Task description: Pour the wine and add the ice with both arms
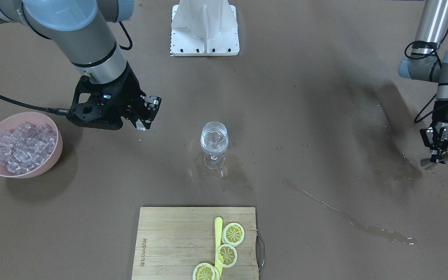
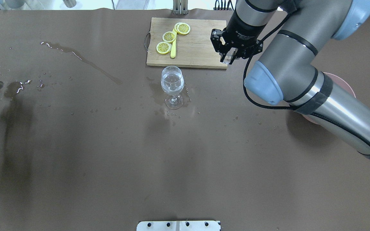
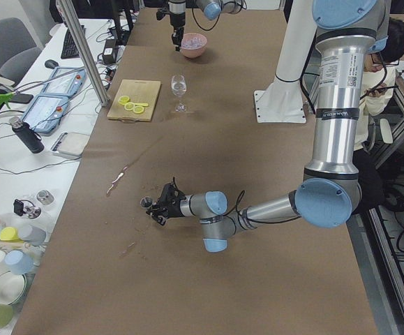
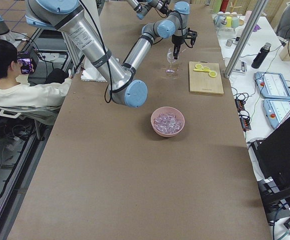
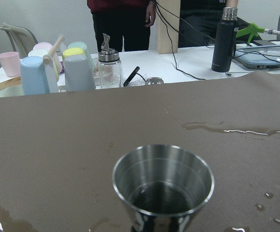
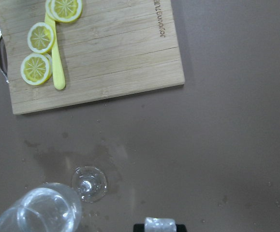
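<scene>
At the table's left end, the left gripper (image 1: 441, 152) clamped one small steel cup (image 5: 163, 186), seemingly near empty. At centre stood one stemmed glass (image 2: 172, 81) holding the clear wine (image 1: 214, 142). Right of it, the right gripper (image 1: 143, 123) pinched one clear ice cube (image 6: 160, 223). Pouring looked done; next, the cube needed carrying over the rim and releasing. Further right, one pink bowl (image 1: 55, 153) held many cubes. Three lemon slices (image 1: 233, 233) lay on one wooden board (image 1: 169, 241).

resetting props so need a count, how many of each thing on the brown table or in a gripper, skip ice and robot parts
glass: 1
bowl: 1
board: 1
lemon slices: 3 plain, maybe a 4th tucked under
yellow stick: 1
metal cup: 1
total: 8
</scene>
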Action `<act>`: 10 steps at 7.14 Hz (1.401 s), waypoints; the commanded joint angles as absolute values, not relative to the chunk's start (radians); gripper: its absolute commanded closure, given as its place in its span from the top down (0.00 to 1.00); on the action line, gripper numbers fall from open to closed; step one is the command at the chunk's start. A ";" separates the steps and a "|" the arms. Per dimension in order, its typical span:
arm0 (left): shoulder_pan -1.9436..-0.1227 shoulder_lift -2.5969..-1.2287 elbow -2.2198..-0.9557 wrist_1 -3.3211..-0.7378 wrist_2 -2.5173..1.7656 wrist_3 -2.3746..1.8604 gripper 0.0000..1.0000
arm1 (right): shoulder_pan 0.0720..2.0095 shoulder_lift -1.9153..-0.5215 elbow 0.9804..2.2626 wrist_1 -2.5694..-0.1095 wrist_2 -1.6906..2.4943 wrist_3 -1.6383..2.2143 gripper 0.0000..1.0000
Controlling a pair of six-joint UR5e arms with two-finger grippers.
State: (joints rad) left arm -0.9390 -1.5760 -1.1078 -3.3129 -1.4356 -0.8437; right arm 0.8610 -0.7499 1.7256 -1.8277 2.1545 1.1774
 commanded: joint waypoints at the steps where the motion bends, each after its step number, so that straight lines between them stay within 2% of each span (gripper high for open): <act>1: -1.012 -1.559 -1.288 -3.094 -1.476 -0.813 0.00 | 0.824 -0.657 1.634 -1.786 2.146 1.254 0.00; 5: -1.026 -1.566 -1.587 -2.724 -1.471 -0.731 0.00 | 0.785 -0.589 1.514 -1.695 2.129 1.299 0.00; 7: -1.023 -1.572 -1.836 -2.430 -1.463 -0.671 0.00 | 0.784 -0.583 1.503 -1.694 2.129 1.298 0.00; 8: -1.016 -1.589 -1.889 -2.352 -1.456 -0.637 0.00 | 0.784 -0.568 1.484 -1.694 2.129 1.296 0.00; 10: -0.993 -1.753 -1.887 -2.175 -1.419 -0.594 0.00 | 0.767 -0.538 1.441 -1.668 2.123 1.310 0.00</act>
State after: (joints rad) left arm -1.0070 -1.6632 -1.8757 -2.2856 -1.4329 -0.6176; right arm 0.7776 -0.5511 1.4650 -1.6871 2.1276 1.3005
